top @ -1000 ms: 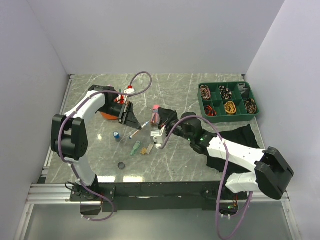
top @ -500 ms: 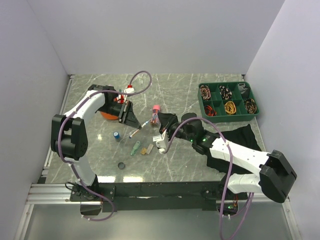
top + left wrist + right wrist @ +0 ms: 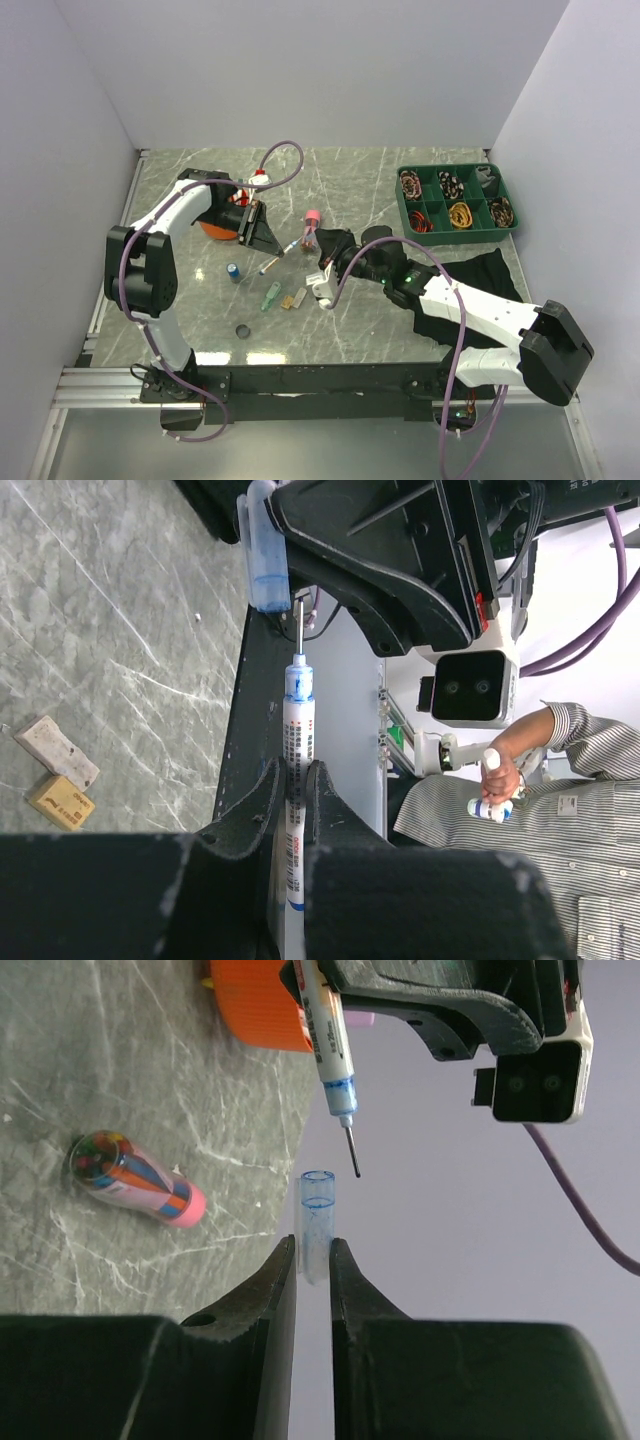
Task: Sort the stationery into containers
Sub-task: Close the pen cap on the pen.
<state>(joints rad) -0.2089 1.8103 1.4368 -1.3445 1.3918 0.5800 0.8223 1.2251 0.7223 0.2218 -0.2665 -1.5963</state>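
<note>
My left gripper point(image 3: 272, 250) point(image 3: 292, 770) is shut on a thin white pen point(image 3: 298, 730), uncapped, its metal tip pointing at my right gripper. My right gripper point(image 3: 314, 244) point(image 3: 312, 1245) is shut on the pen's clear blue-tinted cap point(image 3: 318, 1222), open end up, just below the pen tip point(image 3: 352, 1155) and apart from it. The orange pot point(image 3: 212, 229) point(image 3: 262, 1010) sits half hidden under my left arm. On the table lie a pink tube point(image 3: 311, 220) point(image 3: 135, 1182), a small blue cylinder point(image 3: 233, 271), a green clip point(image 3: 271, 296) and a yellow eraser point(image 3: 295, 299) point(image 3: 58, 802).
A green divided tray point(image 3: 490, 236) with coiled bands stands at the back right. A black cloth point(image 3: 480, 272) lies under my right arm. A small black disc point(image 3: 241, 330) lies near the front left. A pale eraser block point(image 3: 60, 750) lies beside the yellow one.
My right gripper has drawn slightly back toward the near right with the cap, uncovering the pink tube. My left gripper and the pen have hardly moved.
</note>
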